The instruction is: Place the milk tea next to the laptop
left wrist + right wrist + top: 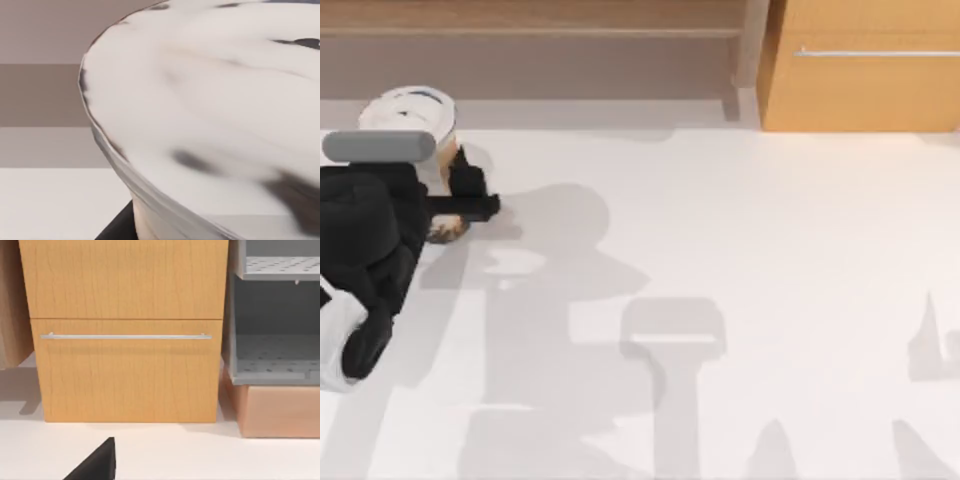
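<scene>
Top view: left gripper point(455, 205) closed around the milk tea point(415, 115), far-left table point(740, 250).

I saw even, bright light. Soft grey shadows crossed the table point(770, 250). The milk tea point(210, 110) lid looked smeared up close.

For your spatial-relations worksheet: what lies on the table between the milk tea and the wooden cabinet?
Nothing: in the top view, bare white table stretches from the milk tea, at the left gripper, to the wooden cabinet.
</scene>
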{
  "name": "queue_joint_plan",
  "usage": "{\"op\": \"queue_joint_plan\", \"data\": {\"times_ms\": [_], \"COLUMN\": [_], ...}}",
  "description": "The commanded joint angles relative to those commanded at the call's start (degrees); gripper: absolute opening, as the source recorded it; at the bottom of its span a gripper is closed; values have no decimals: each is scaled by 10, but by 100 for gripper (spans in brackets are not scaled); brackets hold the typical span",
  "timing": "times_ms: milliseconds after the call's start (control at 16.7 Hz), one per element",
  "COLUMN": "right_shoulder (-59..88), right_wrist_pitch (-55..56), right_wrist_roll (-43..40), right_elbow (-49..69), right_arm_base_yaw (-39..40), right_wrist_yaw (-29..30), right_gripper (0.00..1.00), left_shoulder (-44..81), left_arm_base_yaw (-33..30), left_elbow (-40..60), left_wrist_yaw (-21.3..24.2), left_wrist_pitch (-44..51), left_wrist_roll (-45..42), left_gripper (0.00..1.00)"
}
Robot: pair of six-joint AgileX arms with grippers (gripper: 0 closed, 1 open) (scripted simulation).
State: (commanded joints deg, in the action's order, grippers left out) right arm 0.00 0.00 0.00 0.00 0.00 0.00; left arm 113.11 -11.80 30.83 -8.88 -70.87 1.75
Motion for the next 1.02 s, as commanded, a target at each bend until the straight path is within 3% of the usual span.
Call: {"op": "queue_joint_plan", "data": {"times_ms": [1020], "right_shoulder": [0], "right_wrist_pitch": [0], "right_wrist_roll": [0], "right_elbow": [0], "right_arm_base_yaw": [0], "right_wrist_yaw": [0], "right_gripper": [100], "left_shoulder": [-26], "left_arm_base_yaw": [-1], "left_elbow": [0], "left_wrist_yaw": [-1], "left_wrist_pitch": [29], "left_wrist_roll": [-2], "left_gripper": [0]}}
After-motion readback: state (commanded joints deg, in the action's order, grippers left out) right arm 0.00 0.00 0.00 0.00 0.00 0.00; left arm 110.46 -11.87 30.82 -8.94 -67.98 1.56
